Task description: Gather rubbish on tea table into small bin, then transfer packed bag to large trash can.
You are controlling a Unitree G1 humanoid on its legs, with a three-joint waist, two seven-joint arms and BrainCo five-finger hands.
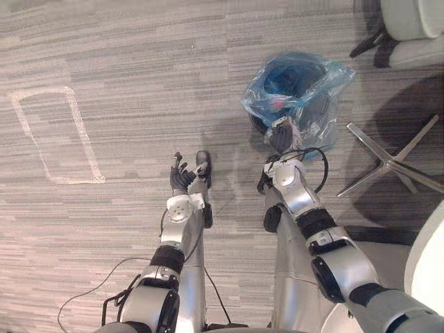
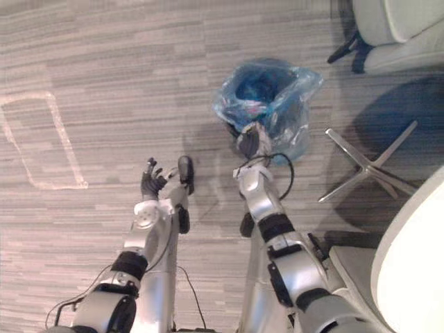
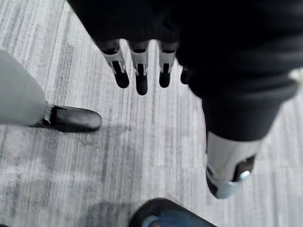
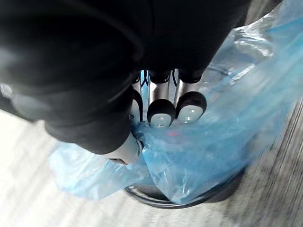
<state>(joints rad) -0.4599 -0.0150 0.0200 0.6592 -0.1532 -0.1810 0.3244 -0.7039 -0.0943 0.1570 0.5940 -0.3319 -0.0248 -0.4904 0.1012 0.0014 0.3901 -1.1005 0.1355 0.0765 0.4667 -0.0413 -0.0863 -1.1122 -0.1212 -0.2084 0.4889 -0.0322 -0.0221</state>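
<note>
The small dark bin (image 4: 189, 201), lined with a blue plastic bag (image 1: 298, 87), stands on the carpet in front of me. My right hand (image 1: 281, 133) is at the bin's near edge. In the right wrist view its fingers (image 4: 161, 111) are curled against the thumb and pinch a fold of the blue bag (image 4: 227, 142). My left hand (image 1: 184, 177) hovers over bare carpet to the left of the bin, apart from it. Its fingers (image 3: 141, 75) hang relaxed and hold nothing.
A chair's silver star base (image 1: 392, 163) lies just right of the bin. A light chair (image 1: 413, 28) stands at the far right. A white rounded table edge (image 1: 427, 267) is at the near right. A white tape rectangle (image 1: 59, 132) marks the carpet on the left.
</note>
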